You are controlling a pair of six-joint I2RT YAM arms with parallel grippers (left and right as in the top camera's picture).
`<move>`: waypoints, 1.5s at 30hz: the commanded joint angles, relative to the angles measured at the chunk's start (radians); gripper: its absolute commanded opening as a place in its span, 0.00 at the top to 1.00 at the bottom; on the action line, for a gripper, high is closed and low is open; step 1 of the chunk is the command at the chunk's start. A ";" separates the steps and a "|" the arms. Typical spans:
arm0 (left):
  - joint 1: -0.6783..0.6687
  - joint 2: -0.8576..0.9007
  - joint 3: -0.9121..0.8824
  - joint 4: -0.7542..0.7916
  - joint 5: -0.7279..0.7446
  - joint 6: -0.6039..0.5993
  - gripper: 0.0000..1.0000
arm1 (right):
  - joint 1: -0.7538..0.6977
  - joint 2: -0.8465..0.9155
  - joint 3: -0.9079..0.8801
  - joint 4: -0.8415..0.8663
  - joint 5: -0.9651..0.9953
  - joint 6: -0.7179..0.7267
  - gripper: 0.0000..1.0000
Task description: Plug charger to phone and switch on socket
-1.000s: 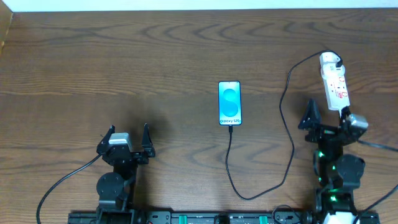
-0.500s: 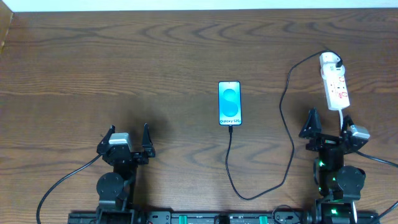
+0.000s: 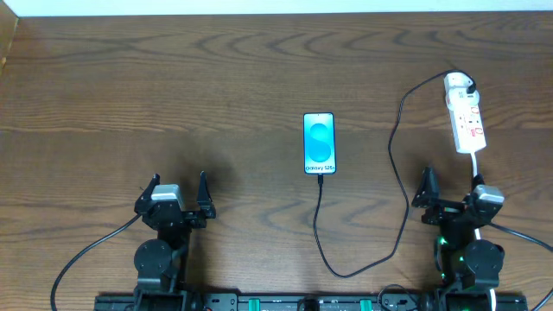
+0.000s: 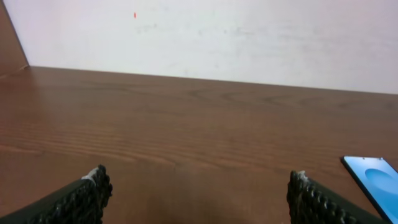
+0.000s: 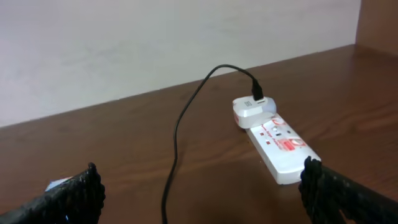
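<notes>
Power strip [image 3: 467, 121]: light, rigid, probably slides under a press, wants steadying mid-body; left gripper [image 3: 179, 189], right gripper [image 3: 451, 193] splayed, empty.

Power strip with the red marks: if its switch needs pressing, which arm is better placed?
Right, probably. The power strip lies just ahead of the right fingers, which stand open; the left fingers sit far off, beyond the phone.
</notes>
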 commanded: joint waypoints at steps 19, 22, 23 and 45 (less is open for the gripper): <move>0.005 -0.007 -0.024 -0.031 -0.005 0.008 0.08 | 0.055 -0.019 -0.002 -0.004 -0.072 -0.127 0.01; 0.005 -0.007 -0.024 -0.031 -0.005 0.008 0.08 | 0.055 -0.019 -0.002 0.041 -0.071 -0.084 0.01; 0.005 -0.007 -0.024 -0.031 -0.005 0.008 0.08 | 0.055 -0.019 -0.001 0.058 -0.071 -0.084 0.01; 0.005 -0.007 -0.024 -0.031 -0.005 0.008 0.08 | 0.056 -0.019 -0.002 -0.019 -0.064 -0.030 0.01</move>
